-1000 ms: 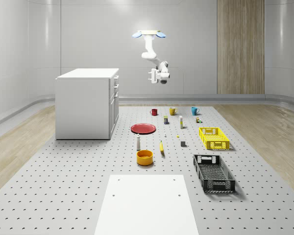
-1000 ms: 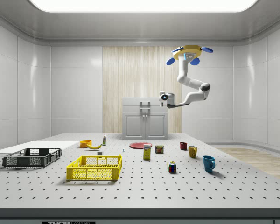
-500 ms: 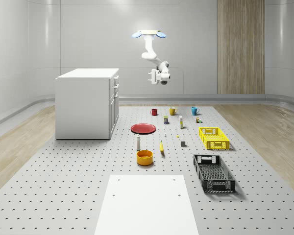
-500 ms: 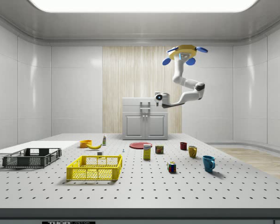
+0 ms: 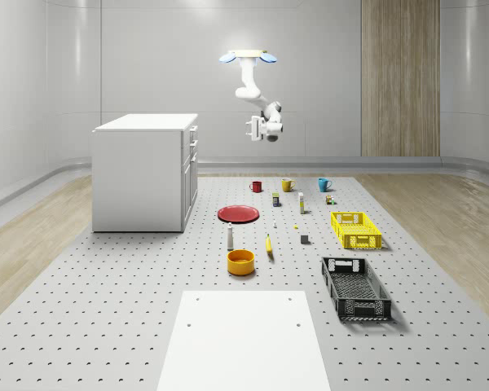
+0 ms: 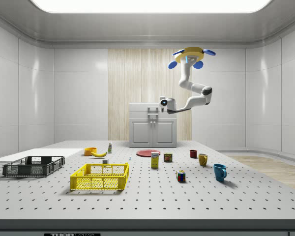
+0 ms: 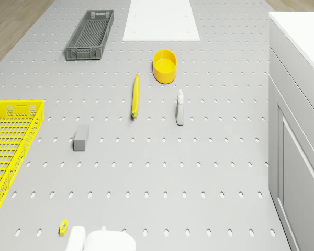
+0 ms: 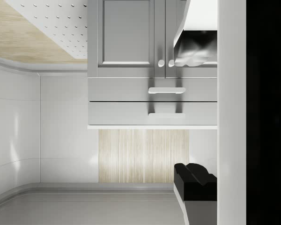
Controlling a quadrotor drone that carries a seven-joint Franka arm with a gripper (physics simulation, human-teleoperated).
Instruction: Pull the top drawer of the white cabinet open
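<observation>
The gripper hangs in the air with its fingers apart and nothing between them, level with the upper part of the white cabinet and pointing toward its front, well apart from it. In the wrist view the cabinet's front appears upside down, with the top drawer just beside the cabinet's top edge; the drawer sits flush with the one next to it, shut, and its handle is untouched. From the gripper the white arm bends up to the drone, which hovers high over the far part of the perforated table, off the cabinet's front side. Below and near it on the table stand a red mug, a yellow mug and a blue mug, with a red plate closer to the cabinet. Farther out lie a white bottle, a banana and a yellow bowl. A yellow basket and a black crate sit toward the whole-scene view's right, and a white sheet lies at the near end.
</observation>
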